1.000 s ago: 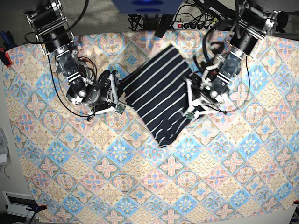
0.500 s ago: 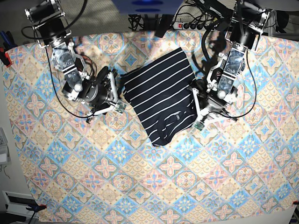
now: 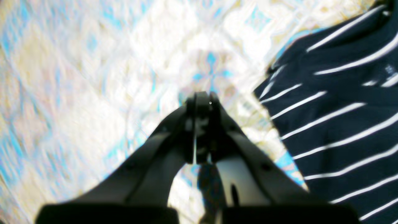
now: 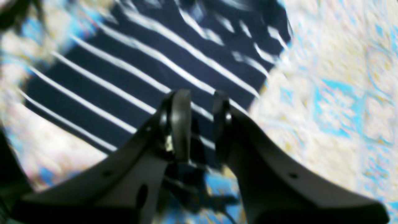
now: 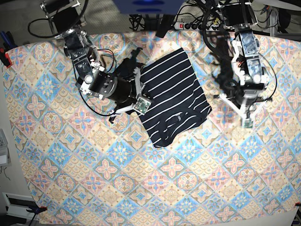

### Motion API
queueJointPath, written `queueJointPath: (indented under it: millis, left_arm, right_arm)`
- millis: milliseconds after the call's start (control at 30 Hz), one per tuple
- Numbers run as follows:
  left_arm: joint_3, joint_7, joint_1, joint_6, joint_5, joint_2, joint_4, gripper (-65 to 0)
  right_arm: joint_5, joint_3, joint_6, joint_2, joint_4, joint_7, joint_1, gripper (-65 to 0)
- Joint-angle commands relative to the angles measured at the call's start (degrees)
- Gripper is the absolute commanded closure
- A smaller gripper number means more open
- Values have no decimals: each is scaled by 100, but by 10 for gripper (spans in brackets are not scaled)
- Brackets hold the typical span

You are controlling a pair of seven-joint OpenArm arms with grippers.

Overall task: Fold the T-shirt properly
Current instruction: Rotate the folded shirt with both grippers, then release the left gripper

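The T-shirt [image 5: 174, 94], dark navy with thin white stripes, lies folded into a slanted rectangle at the upper middle of the tablecloth [image 5: 141, 188]. My right gripper [image 5: 141, 101] is at the shirt's left edge. In the right wrist view, the right gripper [image 4: 202, 115] has its jaws a narrow gap apart over the T-shirt [image 4: 140, 62], and stripes show through the gap. My left gripper [image 5: 246, 121] stands off the shirt to its right. In the left wrist view, the left gripper [image 3: 202, 99] is shut and empty over bare cloth, with the T-shirt [image 3: 342, 124] beside it.
A power strip [image 5: 197, 24] and cables lie past the table's far edge. A red clamp [image 5: 4, 59] grips the left edge. Patterned tablecloth covers the whole near half of the table.
The right arm has swung right, over the shirt's left edge. The left arm has pulled away rightward off the shirt. The shirt has shifted and turned slightly.
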Motion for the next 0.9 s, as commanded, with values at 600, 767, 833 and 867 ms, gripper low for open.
queueJointPath:
  millis: [600,767,833,867]
  left_arm:
    - [-1556,-67,150,29,-259,649,99,0]
    - [-1564,-67,247,29,-329,649,99,0]
    - [-1582,-67,255,29,-329,649,99,0]
    - [-1626,-67,255,29,-329,658,99,0]
  right_arm:
    - [167,-1517,-19,-1645,-2108,49,1373,-25]
    - [159,-1948,-19,-2032,-3093,111,1892,-25]
    - [150,-1992,-19,-2057,-3533,287,2068,-25]
    - [150,-1992,-19,-2057,-3726,427,2147,-25]
